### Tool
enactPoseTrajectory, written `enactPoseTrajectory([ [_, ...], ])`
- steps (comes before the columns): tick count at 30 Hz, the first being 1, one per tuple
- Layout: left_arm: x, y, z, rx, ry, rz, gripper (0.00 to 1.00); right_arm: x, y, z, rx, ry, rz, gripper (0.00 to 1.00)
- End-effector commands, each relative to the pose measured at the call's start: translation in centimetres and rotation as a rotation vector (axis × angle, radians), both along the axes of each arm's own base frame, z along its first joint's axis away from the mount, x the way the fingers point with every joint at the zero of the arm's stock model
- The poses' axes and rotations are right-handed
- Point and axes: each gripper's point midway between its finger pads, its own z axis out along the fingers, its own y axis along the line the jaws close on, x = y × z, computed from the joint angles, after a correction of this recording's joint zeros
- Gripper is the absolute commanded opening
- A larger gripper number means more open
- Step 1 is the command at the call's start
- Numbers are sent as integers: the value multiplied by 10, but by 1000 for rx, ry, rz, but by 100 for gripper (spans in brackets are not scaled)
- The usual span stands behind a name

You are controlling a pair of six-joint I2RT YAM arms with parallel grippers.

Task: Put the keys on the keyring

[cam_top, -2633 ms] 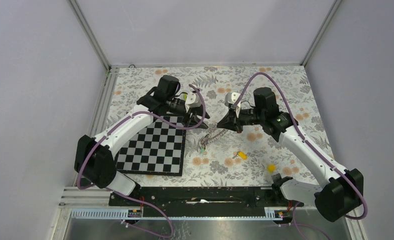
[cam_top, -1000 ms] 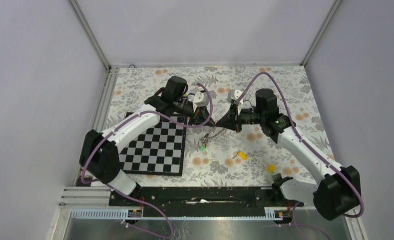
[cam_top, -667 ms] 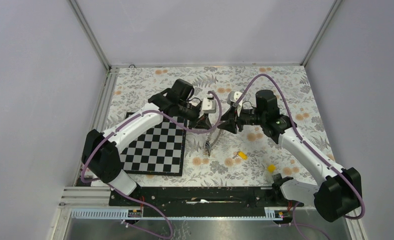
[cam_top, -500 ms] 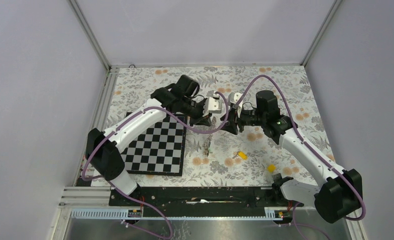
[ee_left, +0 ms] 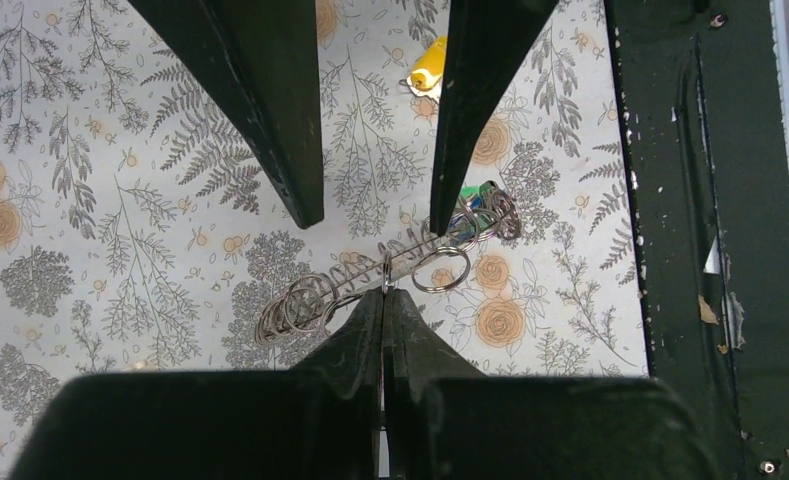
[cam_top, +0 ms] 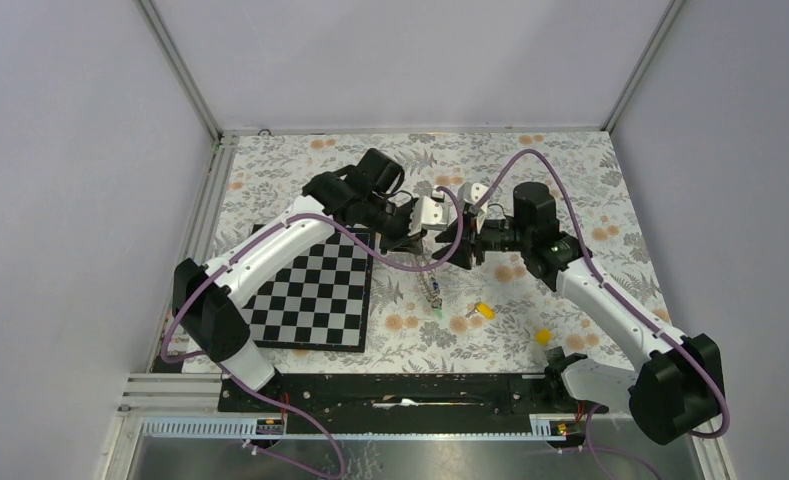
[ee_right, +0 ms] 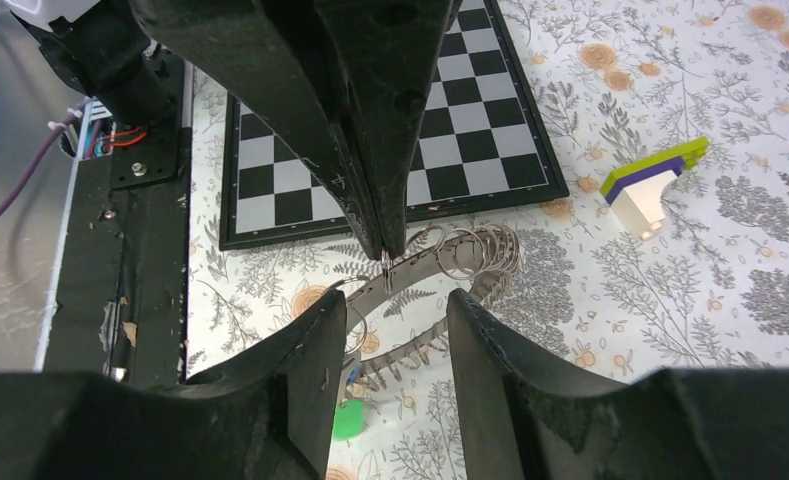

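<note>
- The right claw, shut a second ago, now stands with its jaws well apart and holds nothing.
- The left claw is pinched tight on a small ring of the keyring, though it was open before.
- The left arm has turned its claw. The keyring, earlier hanging from the right claw, now hangs from the left one alone, above the table.
- The green key at its low end has swung nearer to the yellow keys.
- The right claw's fingers straddle the hanging keyring. I cannot tell whether they touch it.
- The table is covered by a pale cloth printed with grey ferns and orange flowers. Plain grey walls with metal posts close it in, and a black rail runs along the near edge.
- Count: two arms and one keyring.
- One green key and one blue key sit together on the keyring.
- Two yellow keys lie loose on the cloth.
- There is one chessboard.
- There is one small white block with a purple and green top.
</note>
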Motion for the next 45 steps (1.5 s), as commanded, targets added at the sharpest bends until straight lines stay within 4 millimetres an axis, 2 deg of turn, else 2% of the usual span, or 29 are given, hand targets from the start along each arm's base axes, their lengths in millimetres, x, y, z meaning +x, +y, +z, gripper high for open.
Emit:
enactPoseTrajectory([
  [1, -1, -16, 32, -118, -34, -35, 0, -3, 7, 5, 61, 15, 41, 48],
  [8, -4, -19, 34, -138, -20, -39, 0, -3, 10, 0, 80, 46, 50, 45],
  [11, -6, -19, 32, -144, -13, -41, 0, -2, 12, 0, 88, 55, 48, 41],
  [15, -6, -20, 32, -147, -2, -41, 0, -2, 13, -1, 94, 67, 53, 23],
  [18, -5, -22, 35, -165, 5, -32, 0, -3, 13, 2, 101, 70, 58, 1],
  [20, -2, -21, 37, -183, 7, -23, 3, -1, 13, 7, 104, 65, 43, 0],
  [26, 8, 1, 59, -330, 93, -11, 44, 8, 7, 36, 147, 72, 2, 0],
  [30, 5, 8, 63, -442, 114, -5, 56, 8, 8, 50, 231, 152, 2, 0],
  [33, 3, 7, 62, -493, 122, 5, 57, 11, 6, 58, 293, 170, 5, 0],
  [37, 8, 3, 60, -512, 166, 34, 51, 10, 5, 62, 331, 184, 20, 0],
  [40, 13, -3, 66, -548, 170, 32, 48, 8, 5, 60, 334, 184, 30, 0],
  [45, 10, -5, 67, -559, 214, -13, 45, 4, 3, 58, 334, 176, 44, 0],
])
